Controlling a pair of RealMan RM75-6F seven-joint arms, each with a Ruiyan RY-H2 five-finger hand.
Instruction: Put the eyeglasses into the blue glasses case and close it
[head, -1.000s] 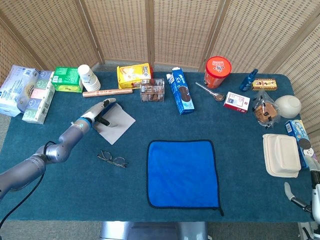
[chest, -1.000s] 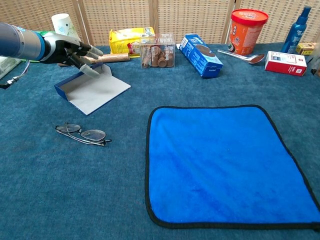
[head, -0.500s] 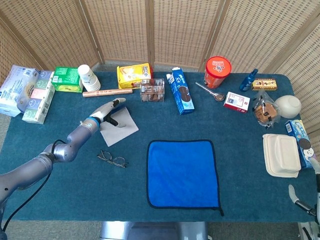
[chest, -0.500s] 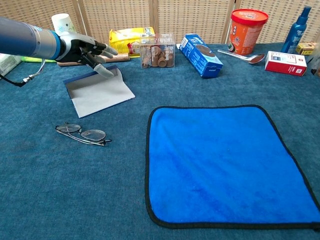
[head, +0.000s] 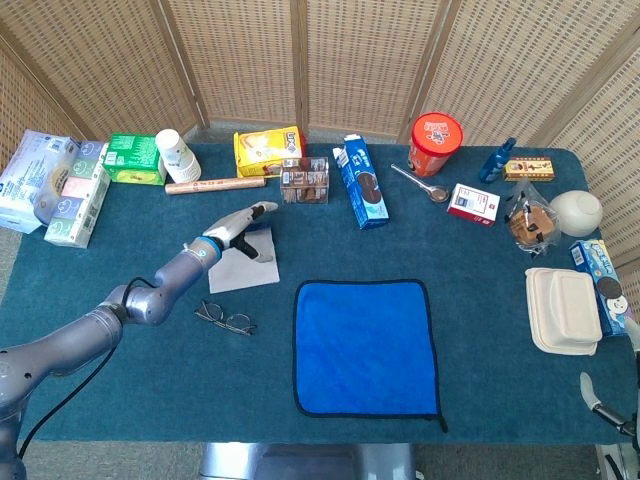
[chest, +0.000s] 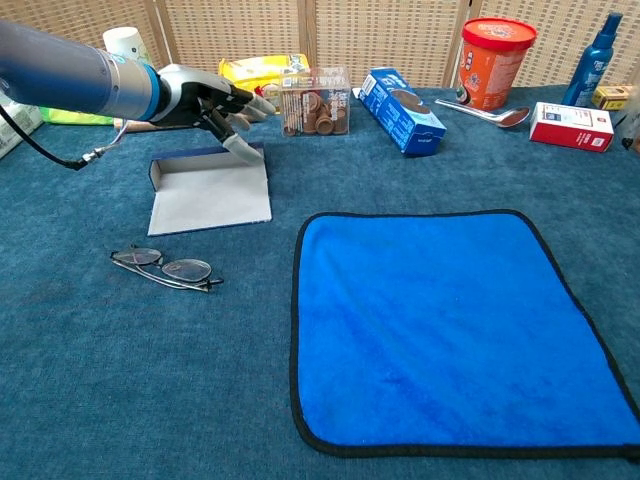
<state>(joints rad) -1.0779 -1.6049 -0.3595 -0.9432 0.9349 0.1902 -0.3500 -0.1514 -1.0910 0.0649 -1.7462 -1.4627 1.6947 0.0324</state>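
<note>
- Dragging the blue glasses case rightward, the left hand has turned it over the last second: its grey lining, which lay skewed like a diamond, now sits squarer to the worktop edge and nearer the blue cloth.
- Left hand's fingers rest on the far right corner of the case, by its raised blue wall; they are spread and bent, touching rather than wrapped round anything, so I read it as pushing, not holding.
- Eyeglasses lie folded-looking on the worktop just in front of the case, apart from it, and have not moved across the three moments.
- Right hand shows only as a sliver at the lower right corner of the head view; whether its fingers are apart or together cannot be told.
- Judging from this, the case stands open and is being set up for loading; picking up the eyeglasses, placing them inside and closing the lid are all not yet done.
</note>
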